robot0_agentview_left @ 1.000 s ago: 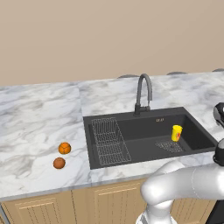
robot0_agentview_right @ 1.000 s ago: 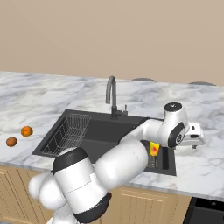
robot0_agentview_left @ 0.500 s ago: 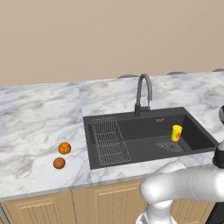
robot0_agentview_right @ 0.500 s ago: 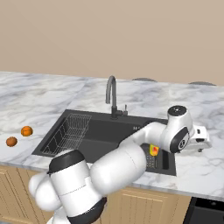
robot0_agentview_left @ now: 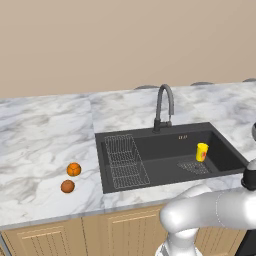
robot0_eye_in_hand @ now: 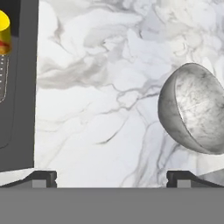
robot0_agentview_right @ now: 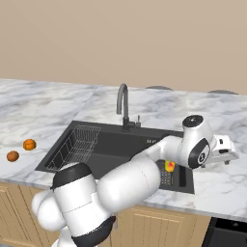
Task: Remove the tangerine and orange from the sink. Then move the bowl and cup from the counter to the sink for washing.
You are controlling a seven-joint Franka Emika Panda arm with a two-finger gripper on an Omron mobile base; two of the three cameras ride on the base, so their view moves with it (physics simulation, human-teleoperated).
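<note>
No legible text in any view.
Red mark on the cup (robot0_agentview_left: 201, 152) is too small to read as lettering.

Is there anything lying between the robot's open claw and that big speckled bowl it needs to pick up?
Nothing visible: bare marble counter lies between the open gripper and the bowl.

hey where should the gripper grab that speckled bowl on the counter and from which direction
Probably by the rim. The bowl sits on the marble counter, clear of the sink, and its wide rounded body looks too broad and smooth to pinch across. The open gripper could come down over the nearest edge, one finger inside and one outside the thin wall, then close.
</note>
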